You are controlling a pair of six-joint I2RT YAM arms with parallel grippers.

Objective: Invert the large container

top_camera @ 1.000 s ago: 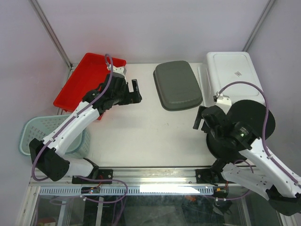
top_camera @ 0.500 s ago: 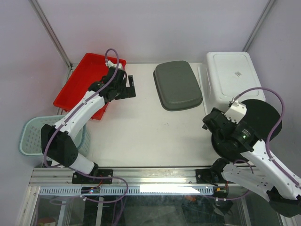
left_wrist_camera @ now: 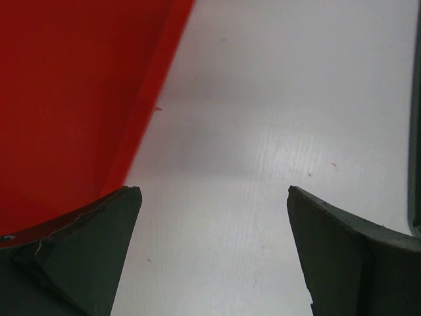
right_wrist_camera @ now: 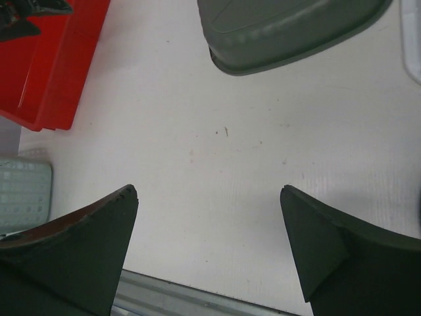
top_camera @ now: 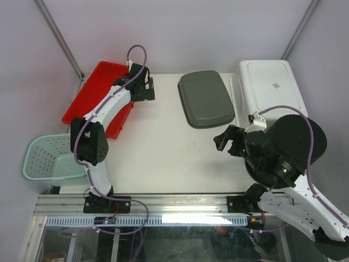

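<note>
Top view, task object: I take the large red tray to be the target. It sits at the far left corner of the table, its open side facing up.
Top view, left gripper: my left gripper is at the far left edge of the table, beside the red tray. Its jaws are spread and it carries nothing.
Top view, right gripper: my right gripper hangs over the right half of the table, nearer than the grey container. It is released and clear of both containers.
Left wrist view: my fingers stand wide apart over bare table, with the red tray wall at the left. Nothing is between them.
Right wrist view: my fingers are wide apart and empty. The grey container lies ahead, and a sliver of the white container shows at the right edge.
Progress, judged: the red tray is still upright.
Remaining, judged: gripping the red tray and turning it upside down, if I have read the target correctly.
</note>
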